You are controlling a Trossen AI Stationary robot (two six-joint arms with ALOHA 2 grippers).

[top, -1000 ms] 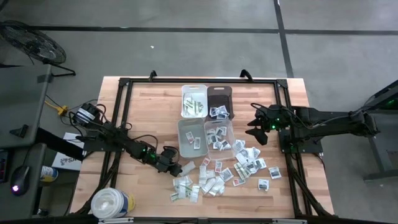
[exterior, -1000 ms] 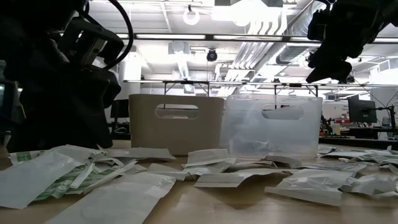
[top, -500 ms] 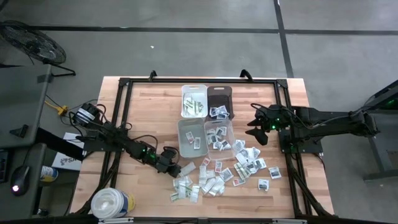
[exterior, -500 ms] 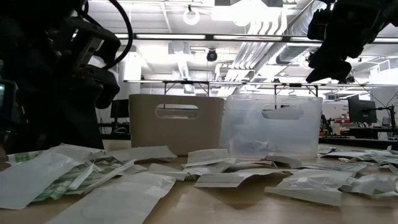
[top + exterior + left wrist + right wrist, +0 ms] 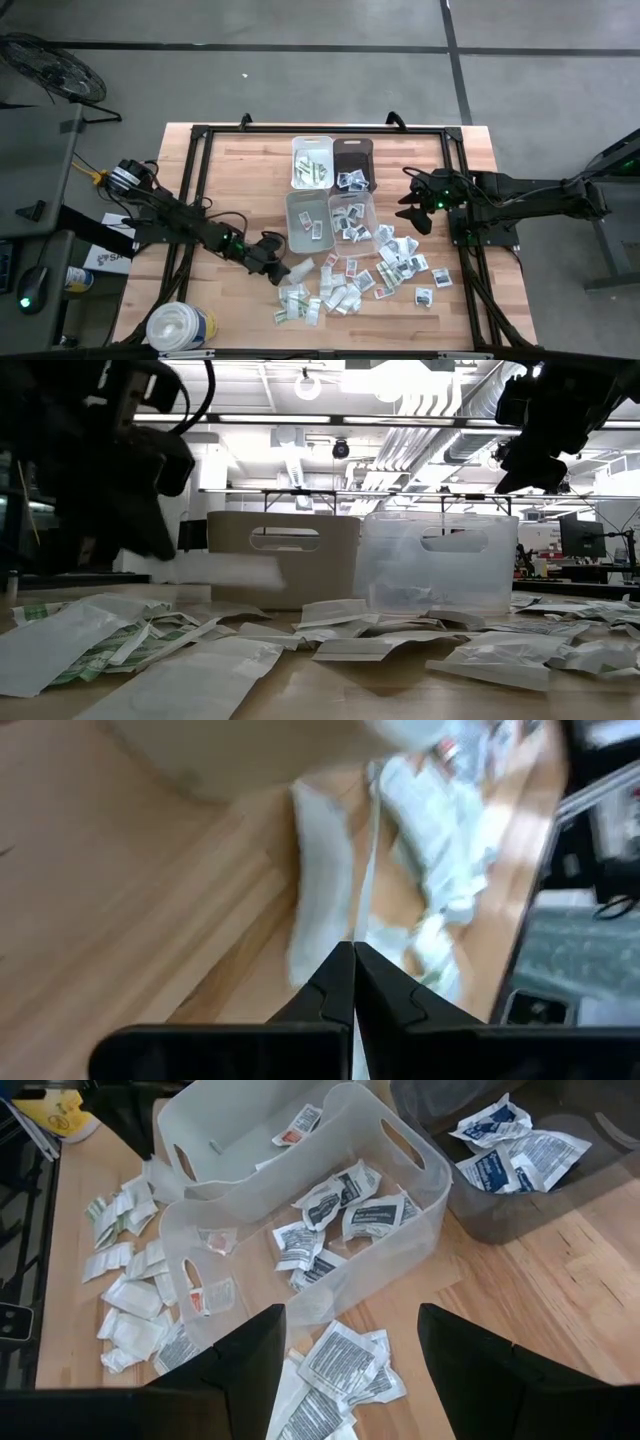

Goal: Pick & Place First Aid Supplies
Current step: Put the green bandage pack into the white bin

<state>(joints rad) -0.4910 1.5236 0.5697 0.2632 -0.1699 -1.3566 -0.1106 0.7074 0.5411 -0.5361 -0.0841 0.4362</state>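
left end effector (image 5: 272, 268): fingers just snapped closed, pinching the edge of a white paper packet (image 5: 322, 885) at the 9 o'clock edge of the packet pile (image 5: 350, 282); in the wrist view a thin paper edge runs up from the tips.
change: a second ago it was partly open over the same spot; arm now looks slightly raised and shifted in the low view, which is blurred.
meaning: grasp probably done, lift starting; next is carry to a bin.
right end effector (image 5: 417, 212): fingers spread wide, empty, parked at 3 o'clock off the bins, unmoved.
bins (image 5: 310, 216): four at bench centre, 12 o'clock of the pile; some packets already inside.
risk: thin edge grip, may slip or drag a neighbour.
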